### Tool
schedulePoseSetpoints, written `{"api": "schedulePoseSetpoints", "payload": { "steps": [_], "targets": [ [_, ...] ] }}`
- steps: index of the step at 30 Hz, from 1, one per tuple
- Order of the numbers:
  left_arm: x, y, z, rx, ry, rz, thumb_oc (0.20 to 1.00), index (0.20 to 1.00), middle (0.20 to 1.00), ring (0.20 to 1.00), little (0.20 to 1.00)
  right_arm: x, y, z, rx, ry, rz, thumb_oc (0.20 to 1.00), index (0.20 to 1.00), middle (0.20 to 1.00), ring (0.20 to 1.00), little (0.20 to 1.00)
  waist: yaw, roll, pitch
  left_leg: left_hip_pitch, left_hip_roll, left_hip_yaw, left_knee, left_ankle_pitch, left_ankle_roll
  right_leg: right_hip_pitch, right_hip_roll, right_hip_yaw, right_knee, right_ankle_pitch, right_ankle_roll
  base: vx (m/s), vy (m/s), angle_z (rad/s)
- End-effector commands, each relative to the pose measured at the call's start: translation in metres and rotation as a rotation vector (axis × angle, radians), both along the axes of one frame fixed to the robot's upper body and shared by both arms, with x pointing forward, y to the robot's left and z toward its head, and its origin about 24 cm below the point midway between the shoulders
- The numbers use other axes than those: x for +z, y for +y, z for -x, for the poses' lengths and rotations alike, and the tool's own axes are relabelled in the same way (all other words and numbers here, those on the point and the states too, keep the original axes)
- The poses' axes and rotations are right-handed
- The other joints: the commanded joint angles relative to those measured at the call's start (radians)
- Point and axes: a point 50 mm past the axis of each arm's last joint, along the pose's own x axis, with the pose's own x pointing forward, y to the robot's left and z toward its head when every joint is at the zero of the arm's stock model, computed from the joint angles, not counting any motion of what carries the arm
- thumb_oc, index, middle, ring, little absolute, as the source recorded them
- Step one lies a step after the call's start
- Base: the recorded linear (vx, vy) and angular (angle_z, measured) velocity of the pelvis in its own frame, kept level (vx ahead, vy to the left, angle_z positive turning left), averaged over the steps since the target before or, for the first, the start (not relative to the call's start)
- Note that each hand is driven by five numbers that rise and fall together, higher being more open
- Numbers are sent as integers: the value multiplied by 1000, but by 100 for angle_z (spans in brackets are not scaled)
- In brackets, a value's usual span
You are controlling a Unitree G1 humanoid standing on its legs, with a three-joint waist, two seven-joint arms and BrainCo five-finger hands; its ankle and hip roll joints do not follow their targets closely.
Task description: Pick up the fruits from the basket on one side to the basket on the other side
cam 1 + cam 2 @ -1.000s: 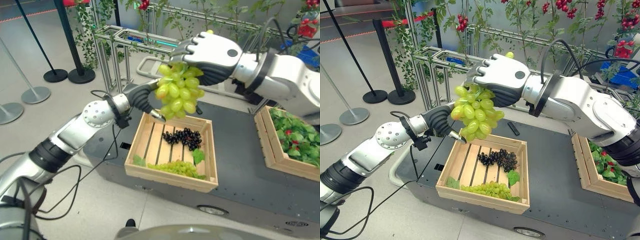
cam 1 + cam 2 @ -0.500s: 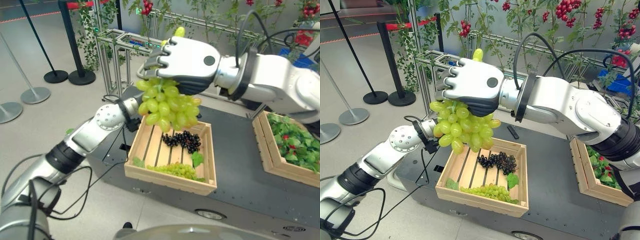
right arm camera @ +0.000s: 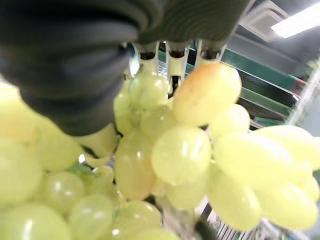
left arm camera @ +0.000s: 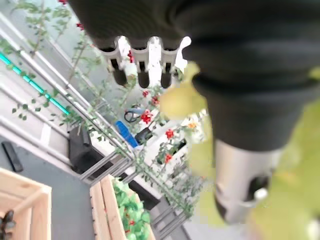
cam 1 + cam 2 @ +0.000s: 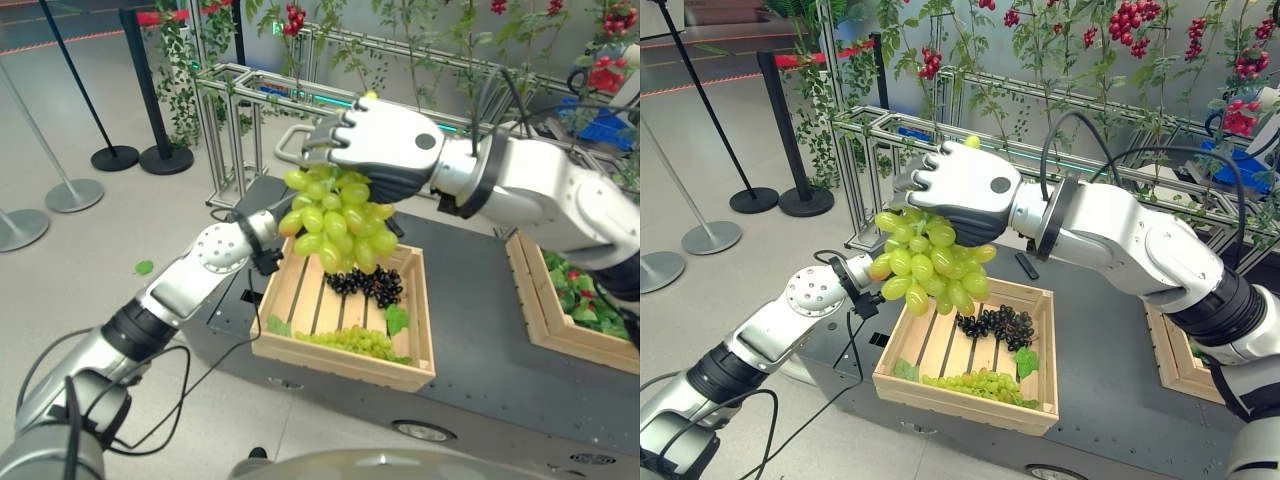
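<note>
Your right hand (image 5: 958, 190) is in the air with its fingers curled around the top of a bunch of green grapes (image 5: 928, 268), so the round, smooth, shiny fruits hang in a thick cluster just below the fingers (image 5: 915, 178); some grapes have a little orange tone. In the right wrist view the grapes (image 3: 190, 150) press close against the dark ribbed cover and the silver fingers. Your left hand (image 5: 262, 205) is just behind the hanging bunch, and the grapes hide its fingers in the head views; in the left wrist view the fingers (image 4: 142, 62) are spread open with pale green blurred fruit near them, but they do not grip anything. Under the bunch, lower than the fingers, stands a square wooden crate (image 5: 305, 352) made of light slats, on a dark grey flat platform (image 5: 470, 330). Inside it lie a cluster of small black grapes (image 5: 368, 283), a second bunch of green grapes (image 5: 352, 340) near the front wall, and flat green leaves (image 5: 397, 318). Well apart, on the far side of the right arm, another wooden crate (image 5: 528, 300) holds crumpled green leaves (image 5: 590, 290) with small red pieces.
</note>
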Motion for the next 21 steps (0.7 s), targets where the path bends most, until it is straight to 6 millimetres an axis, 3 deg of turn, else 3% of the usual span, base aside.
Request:
{"api": "schedulePoseSetpoints", "payload": {
  "steps": [1,11,14,21],
  "targets": [
    [19,7,-8,16,-17,136,1000,1000,1000,1000,1000,29,-18,-8,-72,-13,-165,200,200,200,200,200,-8,18,-39,-11,-3,-46,78,-130,20,-61,-36,-33,110,-61,49,0,0,0],
    [-2,20,2,-61,238,238,1000,1000,1000,1000,1000,23,-36,-9,-74,108,-255,200,200,200,200,200,-13,28,-33,-8,-5,-43,76,-126,18,-60,-38,-36,110,-58,51,0,0,0],
    [-5,29,4,-52,268,222,1000,1000,1000,1000,1000,19,-42,-12,-105,125,-238,200,200,200,200,200,-12,29,-30,-8,-5,-44,74,-124,17,-60,-37,-35,110,-57,50,0,0,0],
    [-5,26,4,-83,296,183,1000,1000,1000,1000,1000,12,-43,-14,-116,144,-228,200,200,200,200,200,-10,30,-26,-12,-5,-49,74,-122,16,-60,-36,-42,113,-59,49,0,0,0]
  ]
}}
